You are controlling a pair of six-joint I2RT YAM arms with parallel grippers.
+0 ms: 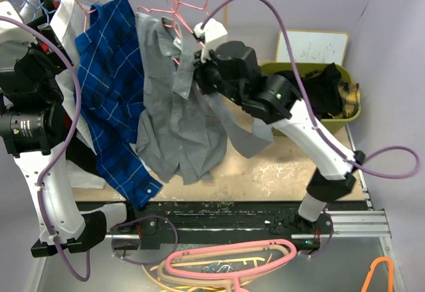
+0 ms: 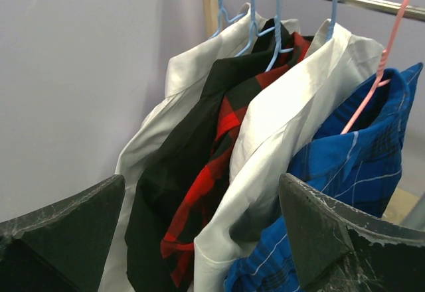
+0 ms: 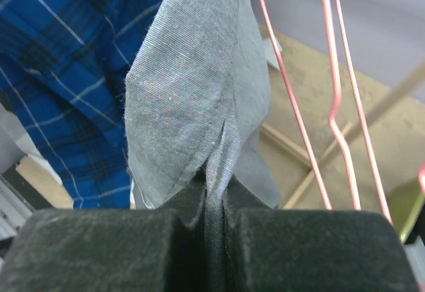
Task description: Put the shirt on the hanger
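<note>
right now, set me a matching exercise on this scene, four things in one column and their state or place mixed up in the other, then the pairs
1. grey shirt
2. left gripper
3. right gripper
4. green bin

A. open, holding nothing
B. on the right side, dark clothes inside
C. shut on a fold of grey cloth
D. hanging beside the blue checked shirt

Pairs: 1-D, 2-A, 3-C, 4-B
</note>
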